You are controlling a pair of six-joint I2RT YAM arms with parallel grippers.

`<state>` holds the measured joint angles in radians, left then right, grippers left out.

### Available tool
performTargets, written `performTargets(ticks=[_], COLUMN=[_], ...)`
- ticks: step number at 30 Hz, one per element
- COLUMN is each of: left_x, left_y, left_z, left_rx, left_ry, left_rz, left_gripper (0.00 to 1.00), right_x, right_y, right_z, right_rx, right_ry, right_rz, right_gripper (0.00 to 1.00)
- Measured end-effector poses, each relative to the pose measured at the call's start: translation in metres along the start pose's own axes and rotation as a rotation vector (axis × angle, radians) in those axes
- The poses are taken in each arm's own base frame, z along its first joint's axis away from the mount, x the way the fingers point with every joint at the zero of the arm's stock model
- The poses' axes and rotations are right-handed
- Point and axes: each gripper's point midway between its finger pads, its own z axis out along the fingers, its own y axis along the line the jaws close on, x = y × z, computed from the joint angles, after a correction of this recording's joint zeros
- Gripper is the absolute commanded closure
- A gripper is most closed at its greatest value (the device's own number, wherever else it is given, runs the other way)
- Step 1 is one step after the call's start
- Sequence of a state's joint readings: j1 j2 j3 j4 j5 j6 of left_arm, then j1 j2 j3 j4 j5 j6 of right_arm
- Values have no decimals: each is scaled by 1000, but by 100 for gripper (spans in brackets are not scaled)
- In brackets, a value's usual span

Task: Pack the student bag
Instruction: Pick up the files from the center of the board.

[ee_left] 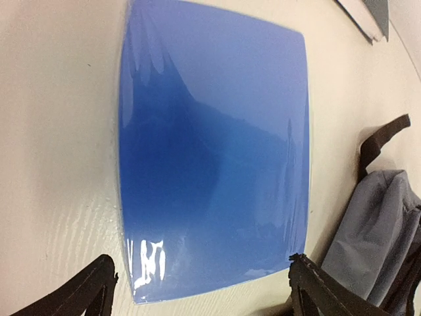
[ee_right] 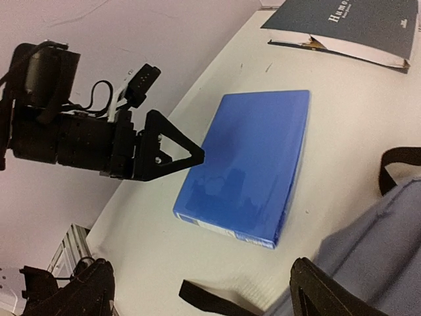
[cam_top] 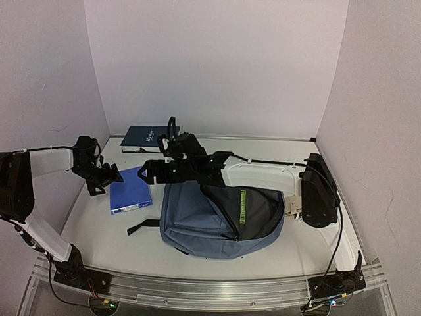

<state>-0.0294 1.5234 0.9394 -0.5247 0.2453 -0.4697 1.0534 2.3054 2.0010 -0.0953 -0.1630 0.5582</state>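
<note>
The student bag [cam_top: 197, 220] is a slate-blue backpack lying mid-table, its top unzipped onto a dark lining [cam_top: 260, 210]. In the wrist views it shows at the edge [ee_left: 378, 224] [ee_right: 375, 257]. A bright-blue book [cam_top: 130, 191] lies flat to its left. My left gripper [cam_top: 110, 176] hovers at the book's left edge, open and empty; the book [ee_left: 210, 151] fills its view, and both fingers [ee_left: 85, 293] straddle the near edge. My right gripper [cam_top: 146, 171] reaches across the bag's top and hangs open over the table by the book [ee_right: 250, 158], fingers [ee_right: 329, 293] wide apart, holding nothing. The left gripper [ee_right: 187, 153] shows there too.
A dark navy hardcover book [cam_top: 148, 138] [ee_right: 348, 29] lies near the back wall. Black bag straps [cam_top: 143, 226] [ee_right: 217, 299] [ee_left: 381, 138] trail onto the table left of the bag. Walls close in the table on three sides.
</note>
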Motion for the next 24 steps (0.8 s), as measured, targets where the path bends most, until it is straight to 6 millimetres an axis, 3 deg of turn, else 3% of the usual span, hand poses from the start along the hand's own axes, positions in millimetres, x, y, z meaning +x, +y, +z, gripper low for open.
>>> performTargets(ticks=[5,10,15,20,24], left_x=[-11,3,16,18,15], left_y=[21,32,34,33,27], left_z=[-4,10,23,36,40], left_rx=[-7,-7,14,35,71], left_ry=[-20,31,79,106,101], left_rz=[-97,-152,-170,-173,-166], left_gripper=[8,10,17,26,28], right_x=[20,55,66,63,72], right_y=[-11,-35,-51,-52,-60], right_z=[41,78,95,107,113], right_rx=[-16,8,53,53,72], right_ry=[33,82,89,67,78], right_rz=[42,73,91,117,137], right_gripper=[19,23,24,25,25])
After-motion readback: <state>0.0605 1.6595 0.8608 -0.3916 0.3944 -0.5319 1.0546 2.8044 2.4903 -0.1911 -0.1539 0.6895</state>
